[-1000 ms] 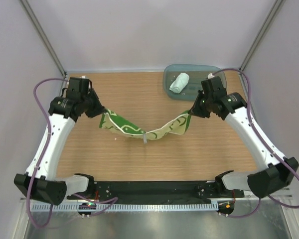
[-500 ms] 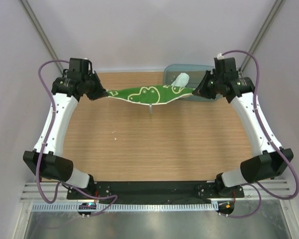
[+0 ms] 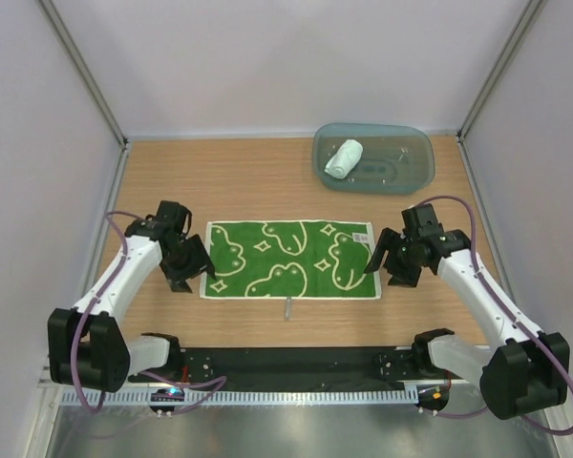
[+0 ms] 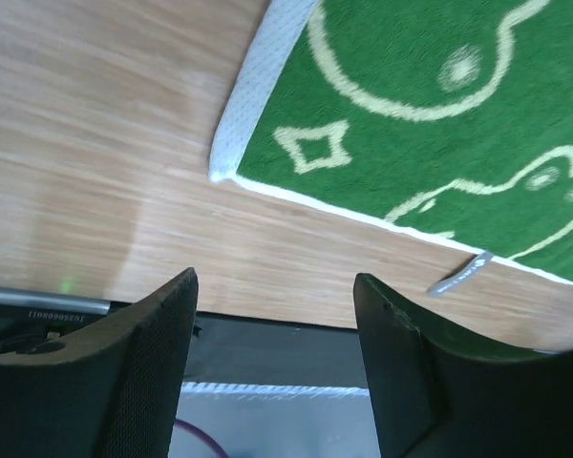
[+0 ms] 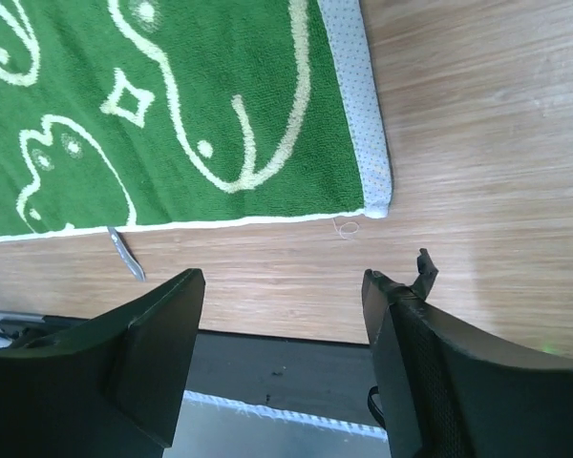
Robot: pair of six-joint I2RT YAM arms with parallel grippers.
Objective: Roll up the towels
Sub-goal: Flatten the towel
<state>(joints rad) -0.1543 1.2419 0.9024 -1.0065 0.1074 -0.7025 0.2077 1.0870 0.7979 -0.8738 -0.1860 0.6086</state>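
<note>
Wooden table (image 3: 267,181): green towel (image 3: 288,260), pale line drawings, lies flat at near centre; left gripper (image 3: 195,274) and right gripper (image 3: 384,270) flank it, open, empty. White towel (image 3: 344,157) lies rolled in far-right tray (image 3: 415,153)

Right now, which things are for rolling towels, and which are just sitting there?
For the job: green towel, lying flat; left gripper and right gripper, both open.
Just sitting there: blue-green tray and the rolled white towel in it.

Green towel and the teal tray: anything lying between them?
Nothing. The top external view shows only bare wooden table between the green towel, spread flat, and the teal tray at the far edge.
</note>
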